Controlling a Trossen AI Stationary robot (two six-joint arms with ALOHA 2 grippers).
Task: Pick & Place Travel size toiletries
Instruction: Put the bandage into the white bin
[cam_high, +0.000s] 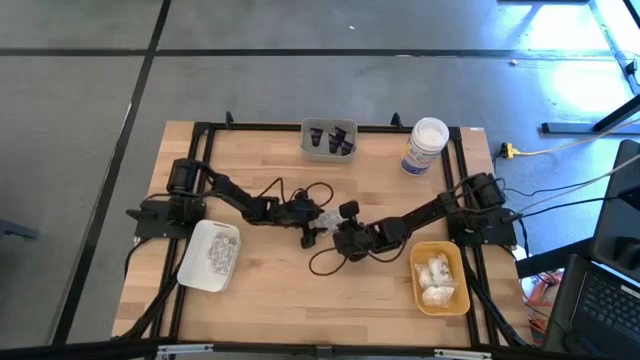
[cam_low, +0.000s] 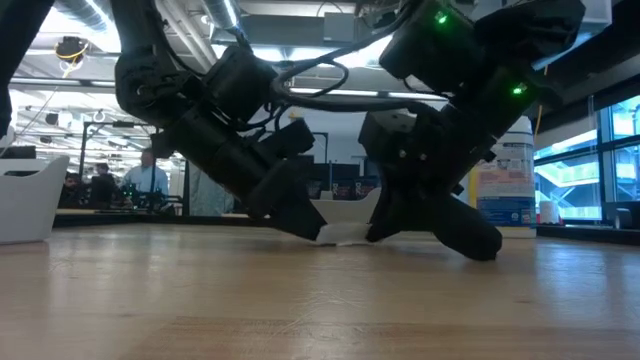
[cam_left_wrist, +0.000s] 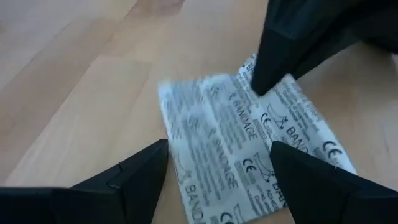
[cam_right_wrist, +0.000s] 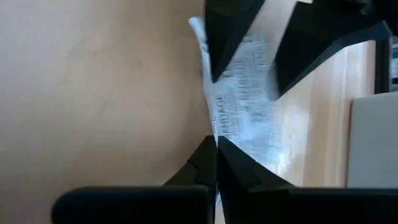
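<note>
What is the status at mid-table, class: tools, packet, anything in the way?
Right tool shut on bandage packet's edge. Left tool open, straddling the same packet, mid-table. Packet low on the wood. Left tool crowds the lift path.

Bandage packet (cam_left_wrist: 249, 143) — flat, white, printed "BANDAGE" — on wood at table centre, one edge pinched.

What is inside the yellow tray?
The yellow tray, near the right arm's base, holds lumpy white puffy bundles piled together. They cover most of its floor, so anything lying beneath them cannot be seen, and I cannot count them exactly.
</note>
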